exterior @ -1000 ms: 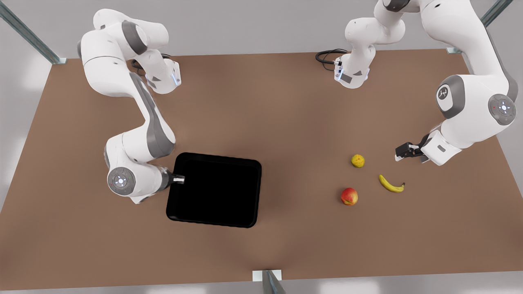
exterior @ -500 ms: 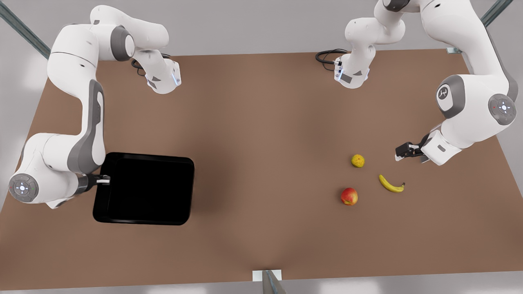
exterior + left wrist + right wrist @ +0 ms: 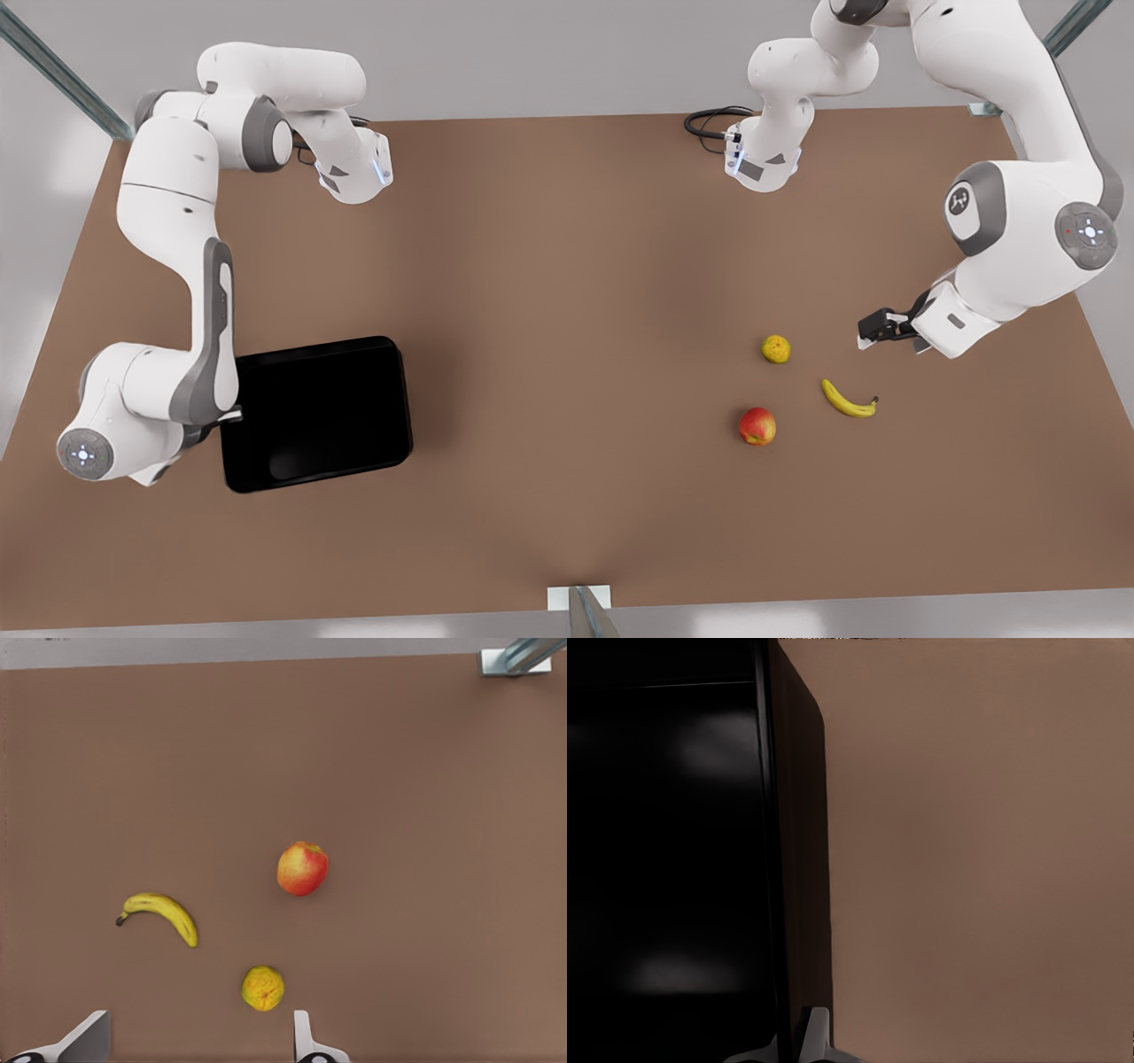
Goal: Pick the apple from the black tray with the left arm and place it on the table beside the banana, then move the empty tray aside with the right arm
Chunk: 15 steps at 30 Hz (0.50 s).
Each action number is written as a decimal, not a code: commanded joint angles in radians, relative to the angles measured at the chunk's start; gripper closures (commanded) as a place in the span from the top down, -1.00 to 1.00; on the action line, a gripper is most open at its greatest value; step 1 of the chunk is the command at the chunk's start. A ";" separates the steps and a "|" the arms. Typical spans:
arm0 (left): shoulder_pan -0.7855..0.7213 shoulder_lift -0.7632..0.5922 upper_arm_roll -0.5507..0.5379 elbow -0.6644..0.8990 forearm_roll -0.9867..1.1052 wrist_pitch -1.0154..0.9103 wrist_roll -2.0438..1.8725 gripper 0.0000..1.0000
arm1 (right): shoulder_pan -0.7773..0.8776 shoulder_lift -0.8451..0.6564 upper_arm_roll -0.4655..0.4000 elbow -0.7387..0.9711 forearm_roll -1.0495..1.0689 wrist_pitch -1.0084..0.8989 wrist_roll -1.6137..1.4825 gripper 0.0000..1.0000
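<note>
The apple [image 3: 757, 426] sits bare on the tabletop [image 3: 567, 266], just beside the banana [image 3: 849, 400], with a bumpy yellow fruit [image 3: 776, 349] close behind the pair; none of the three touch. From the left wrist view the apple [image 3: 303, 868], banana [image 3: 162, 914] and yellow fruit [image 3: 263, 988] lie spread below the left pincer [image 3: 199, 1041], whose fingers [image 3: 306, 1041] stand wide apart and hold nothing. In the front view that left pincer [image 3: 873, 334] hangs above the tabletop near the banana's far side. Well apart, toward the front view's left, the black tray [image 3: 317, 412] lies empty and a little tilted. The right pincer [image 3: 232, 413] is at its rim; the right wrist view shows one finger [image 3: 818, 1036] pressed against the tray [image 3: 664, 859] wall's outer side, clamped over the edge.
</note>
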 commanded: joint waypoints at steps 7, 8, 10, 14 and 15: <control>0.000 -0.005 0.000 0.000 0.012 -0.001 -0.002 1.00 | 0.016 -0.177 0.017 0.004 0.115 0.061 -0.208 1.00; 0.000 -0.005 0.000 0.002 0.012 -0.001 -0.002 1.00 | 0.023 -0.258 0.058 0.004 0.115 0.028 -0.173 1.00; 0.000 0.000 -0.003 0.014 0.009 -0.001 -0.005 1.00 | 0.023 -0.368 0.170 0.004 0.095 0.002 -0.055 1.00; -0.021 0.009 -0.005 0.017 0.012 0.041 0.002 1.00 | 0.028 -0.405 0.199 0.002 -0.024 -0.041 0.079 1.00; -0.021 0.012 -0.005 0.016 0.012 0.041 -0.001 1.00 | 0.027 -0.402 0.192 0.002 -0.024 -0.061 0.124 1.00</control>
